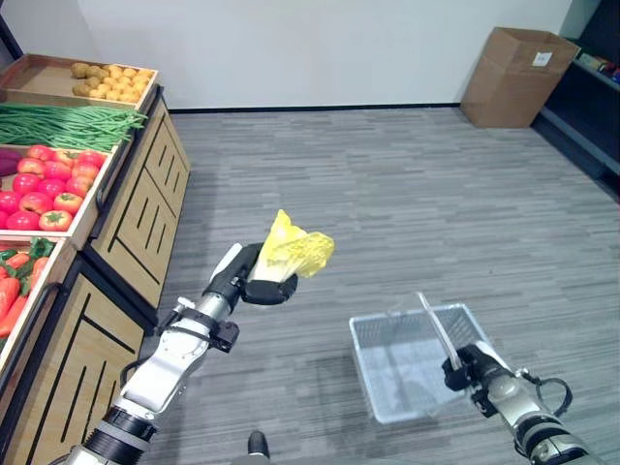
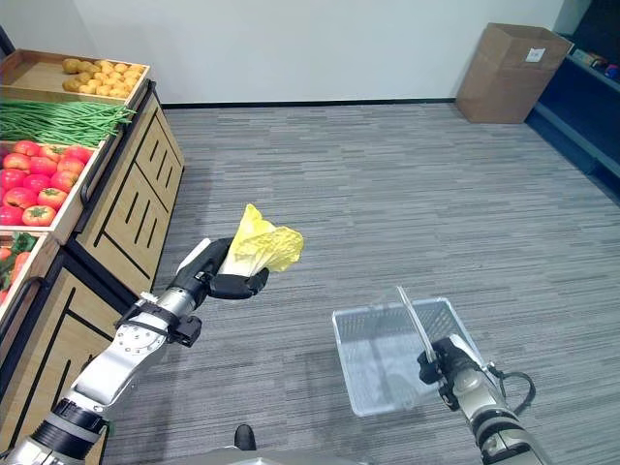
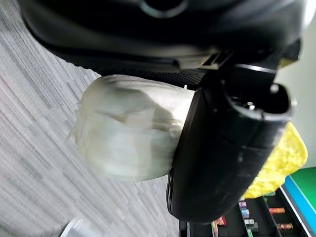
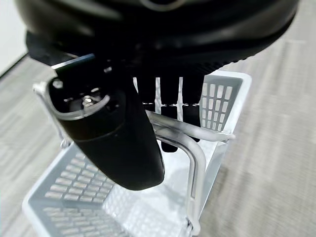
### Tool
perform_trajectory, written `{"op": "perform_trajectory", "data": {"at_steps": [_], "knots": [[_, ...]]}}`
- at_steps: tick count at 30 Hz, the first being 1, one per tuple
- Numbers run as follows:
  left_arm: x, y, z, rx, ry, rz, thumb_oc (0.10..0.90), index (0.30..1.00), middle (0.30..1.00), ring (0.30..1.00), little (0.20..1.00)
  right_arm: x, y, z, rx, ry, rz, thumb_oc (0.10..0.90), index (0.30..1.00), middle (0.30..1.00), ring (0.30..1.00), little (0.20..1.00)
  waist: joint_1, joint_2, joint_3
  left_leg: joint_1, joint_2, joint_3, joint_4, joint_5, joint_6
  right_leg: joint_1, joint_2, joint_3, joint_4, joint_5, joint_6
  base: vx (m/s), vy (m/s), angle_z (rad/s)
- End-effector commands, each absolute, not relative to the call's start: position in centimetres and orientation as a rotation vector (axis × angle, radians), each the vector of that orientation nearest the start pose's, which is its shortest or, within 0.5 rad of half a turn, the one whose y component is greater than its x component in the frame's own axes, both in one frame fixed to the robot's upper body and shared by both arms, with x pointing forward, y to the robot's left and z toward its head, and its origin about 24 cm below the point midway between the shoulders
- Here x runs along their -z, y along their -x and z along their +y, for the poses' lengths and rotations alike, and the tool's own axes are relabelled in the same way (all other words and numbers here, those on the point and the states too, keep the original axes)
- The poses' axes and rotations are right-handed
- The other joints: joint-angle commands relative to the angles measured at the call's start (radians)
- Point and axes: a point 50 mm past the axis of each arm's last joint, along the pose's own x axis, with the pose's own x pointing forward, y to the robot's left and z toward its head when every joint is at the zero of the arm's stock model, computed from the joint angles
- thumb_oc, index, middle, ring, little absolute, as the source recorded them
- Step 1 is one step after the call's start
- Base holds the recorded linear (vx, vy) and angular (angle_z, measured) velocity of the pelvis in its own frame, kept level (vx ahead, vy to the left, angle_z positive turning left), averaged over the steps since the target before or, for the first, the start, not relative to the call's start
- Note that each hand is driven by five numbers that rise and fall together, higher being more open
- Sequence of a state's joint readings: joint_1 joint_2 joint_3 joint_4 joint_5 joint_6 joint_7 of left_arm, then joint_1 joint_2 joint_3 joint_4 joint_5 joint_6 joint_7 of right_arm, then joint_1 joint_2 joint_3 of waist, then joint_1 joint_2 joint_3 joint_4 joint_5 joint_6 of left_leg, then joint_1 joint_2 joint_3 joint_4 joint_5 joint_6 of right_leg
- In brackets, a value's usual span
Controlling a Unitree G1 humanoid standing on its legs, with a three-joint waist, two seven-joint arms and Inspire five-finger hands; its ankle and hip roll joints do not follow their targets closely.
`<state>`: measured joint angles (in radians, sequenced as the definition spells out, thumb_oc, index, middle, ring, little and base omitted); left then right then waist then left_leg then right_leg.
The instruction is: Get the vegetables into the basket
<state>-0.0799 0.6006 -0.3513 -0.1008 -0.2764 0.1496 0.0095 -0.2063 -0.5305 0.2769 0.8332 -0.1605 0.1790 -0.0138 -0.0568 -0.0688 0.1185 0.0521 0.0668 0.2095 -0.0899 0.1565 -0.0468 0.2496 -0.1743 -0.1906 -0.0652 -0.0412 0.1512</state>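
Note:
My left hand is shut on a napa cabbage with yellow crinkled leaves and a pale stem end, held in the air over the floor to the left of the basket. A grey-white plastic basket hangs low over the carpet at the lower right, and nothing shows inside it. My right hand is shut on its metal handle, which runs above the basket from its right side toward the far rim. A short stretch of carpet shows between the cabbage and the basket.
A wooden produce stand runs along the left, with crates of potatoes, green beans, tomatoes and carrots. A cardboard box stands at the far right by dark shelving. Grey carpet lies between.

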Motion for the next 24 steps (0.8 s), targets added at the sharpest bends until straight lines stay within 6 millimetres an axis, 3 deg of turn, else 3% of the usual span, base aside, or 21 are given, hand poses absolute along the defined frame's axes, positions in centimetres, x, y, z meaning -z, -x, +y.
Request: {"op": "perform_trajectory", "data": {"at_steps": [1, 2, 3, 5, 11, 19, 24], "knots": [[-11.0, -28.2, 14.0, 0.41, -0.337, -0.154, 0.4, 0.3, 0.3, 0.3, 0.3, -1.9, -30.1, -30.5, 0.135, 0.968, 0.507, 0.4, 0.3, 0.3, 0.3, 0.3, 0.018, 0.022, -0.044, 0.125, 0.06, 0.008, 0.009, -0.156, -0.038, -0.102, -0.016, 0.009, 0.009, 0.071, 0.02, 0.0, 0.0, 0.0], [-11.0, -28.3, 13.9, 0.41, -0.337, -0.156, 0.4, 0.3, 0.3, 0.3, 0.3, -1.9, -30.2, -30.5, 0.136, 0.968, 0.506, 0.4, 0.3, 0.3, 0.3, 0.3, 0.018, 0.023, -0.043, 0.125, 0.06, 0.008, 0.01, -0.156, -0.038, -0.103, -0.016, 0.009, 0.01, 0.07, 0.02, 0.0, 0.0, 0.0], [-10.2, -28.6, 13.1, 0.435, -0.361, -0.125, 0.4, 0.3, 0.3, 0.3, 0.3, -3.6, -31.6, -29.0, 0.103, 1.0, 0.415, 0.4, 0.3, 0.3, 0.3, 0.3, 0.011, 0.03, -0.045, 0.125, 0.062, 0.01, 0.012, -0.156, -0.039, -0.106, -0.015, 0.013, 0.015, 0.068, 0.018, -0.03, -0.023, -0.02], [-9.4, -29.0, 12.3, 0.458, -0.398, -0.094, 0.4, 0.3, 0.3, 0.3, 0.3, -5.1, -33.0, -27.2, 0.082, 1.0, 0.327, 0.4, 0.3, 0.3, 0.3, 0.3, 0.004, 0.038, -0.049, 0.125, 0.062, 0.013, 0.015, -0.154, -0.04, -0.107, -0.015, 0.017, 0.018, 0.065, 0.016, -0.04, -0.018, -0.06], [-6.7, -29.6, 10.9, 0.486, -0.499, -0.003, 0.4, 0.3, 0.3, 0.3, 0.3, -7.9, -34.4, -23.7, 0.019, 1.002, 0.153, 0.4, 0.3, 0.3, 0.3, 0.3, -0.017, 0.053, -0.055, 0.127, 0.067, 0.022, 0.02, -0.151, -0.041, -0.117, -0.012, 0.034, 0.028, 0.06, 0.011, -0.02, -0.009, -0.08], [-2.5, -29.7, 9.7, 0.48, -0.622, 0.13, 0.4, 0.3, 0.3, 0.3, 0.3, -9.7, -34.2, -20.2, -0.042, 0.957, -0.008, 0.4, 0.3, 0.3, 0.3, 0.3, -0.041, 0.064, -0.059, 0.133, 0.068, 0.037, 0.02, -0.151, -0.043, -0.125, -0.009, 0.051, 0.029, 0.059, 0.008, -0.01, -0.009, -0.08], [0.2, -29.3, 8.8, 0.48, -0.748, 0.215, 0.4, 0.3, 0.3, 0.3, 0.3, -10.3, -33.1, -17.4, -0.116, 0.88, -0.116, 0.4, 0.3, 0.3, 0.3, 0.3, -0.062, 0.071, -0.061, 0.135, 0.071, 0.049, 0.016, -0.149, -0.044, -0.132, -0.007, 0.06, 0.027, 0.063, 0.008, -0.01, -0.009, -0.05]]}}
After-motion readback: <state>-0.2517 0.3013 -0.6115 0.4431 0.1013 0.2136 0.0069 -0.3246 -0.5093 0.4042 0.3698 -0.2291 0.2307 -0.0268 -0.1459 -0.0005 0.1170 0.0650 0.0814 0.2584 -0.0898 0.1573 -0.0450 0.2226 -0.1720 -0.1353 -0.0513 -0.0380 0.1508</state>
